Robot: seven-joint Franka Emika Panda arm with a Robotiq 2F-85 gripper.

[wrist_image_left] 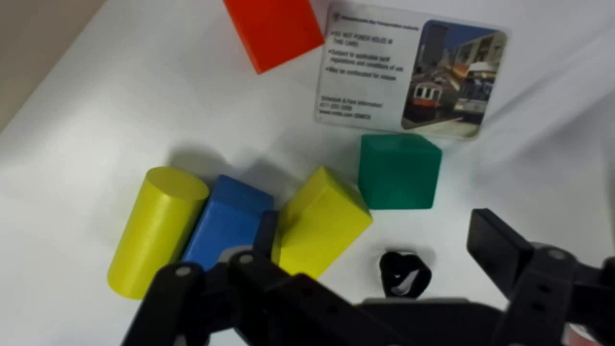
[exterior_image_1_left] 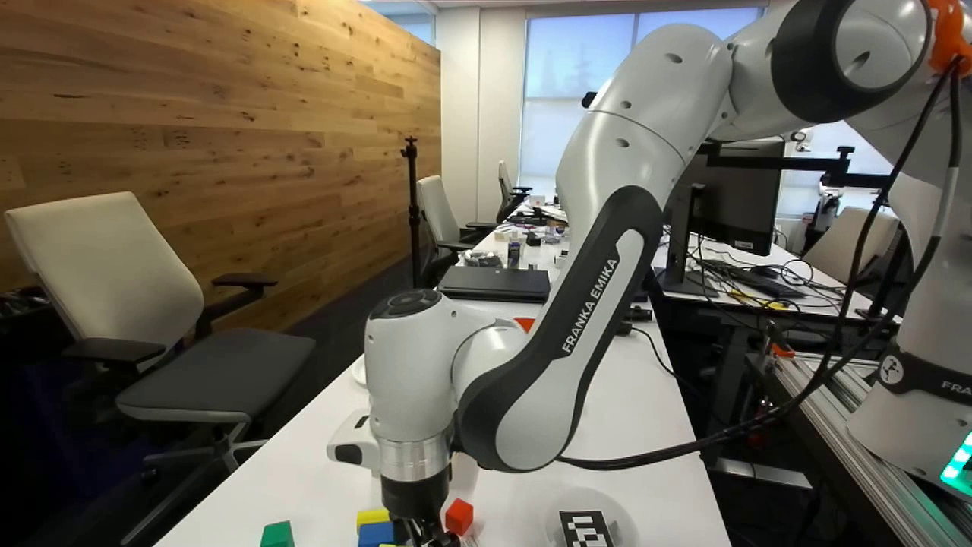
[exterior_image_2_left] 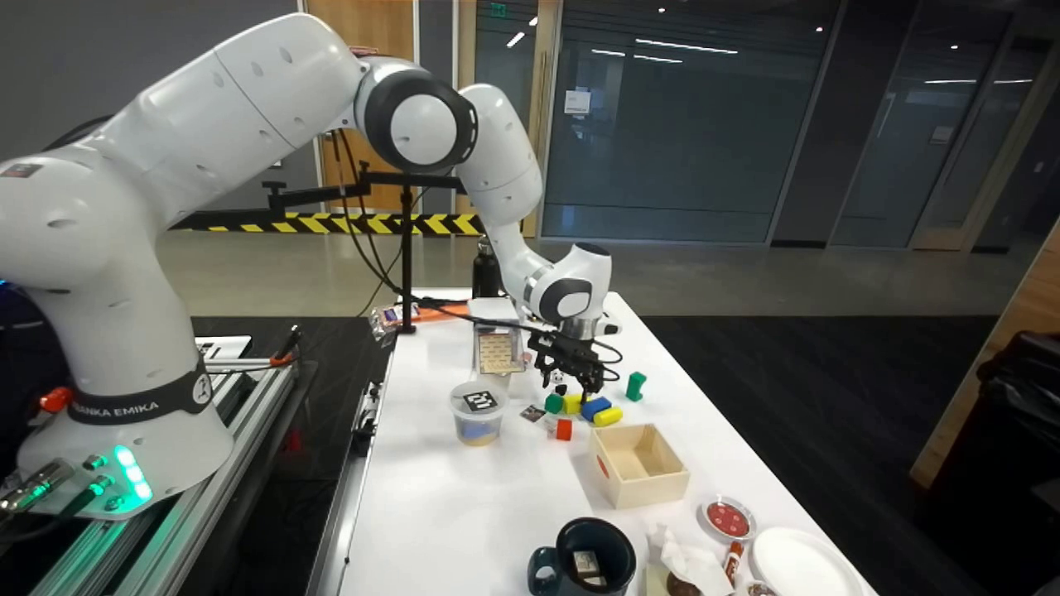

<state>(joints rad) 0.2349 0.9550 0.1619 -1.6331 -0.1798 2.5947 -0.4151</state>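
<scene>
We have the gripper [wrist_image_left: 380, 242] spread at the yellow block [wrist_image_left: 324, 223], one finger [wrist_image_left: 265, 235] apparently between it and the blue block [wrist_image_left: 227, 223]. We grip and lift nothing yet: both blocks rest between the long edges of the surface [exterior_image_2_left: 464, 505], outside the wooden box [exterior_image_2_left: 652, 490].

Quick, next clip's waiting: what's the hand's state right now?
Hand: open, jaws wide apart, holding nothing; the yellow block lies right by one jaw, but whether they touch cannot be told.
</scene>
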